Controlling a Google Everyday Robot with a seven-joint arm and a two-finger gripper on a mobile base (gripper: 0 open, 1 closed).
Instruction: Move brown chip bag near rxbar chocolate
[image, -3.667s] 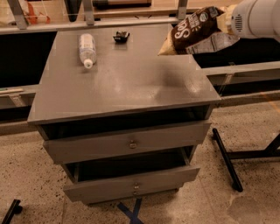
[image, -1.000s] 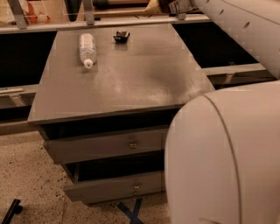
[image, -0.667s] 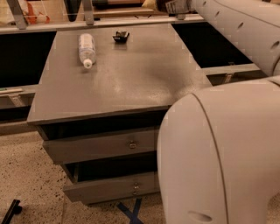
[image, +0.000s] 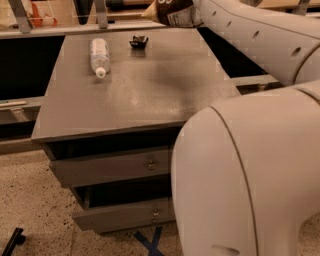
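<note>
Closest to me, the arm's white shell (image: 240, 180) fills the lower right and hides that side of the cabinet; its two drawers (image: 115, 167) show to the left. On the grey table top (image: 150, 95), the clear bottle (image: 99, 54) lies on its side toward the far left, cap pointing my way. Just right of it, near the back edge, sits the rxbar chocolate (image: 138, 41). Farthest off, the gripper (image: 196, 14) is clenched on the brown chip bag (image: 172, 11), carried clear of the surface just right of the bar. I'd judge it is held high so it can come down beside the bar without sweeping it or the bottle
</note>
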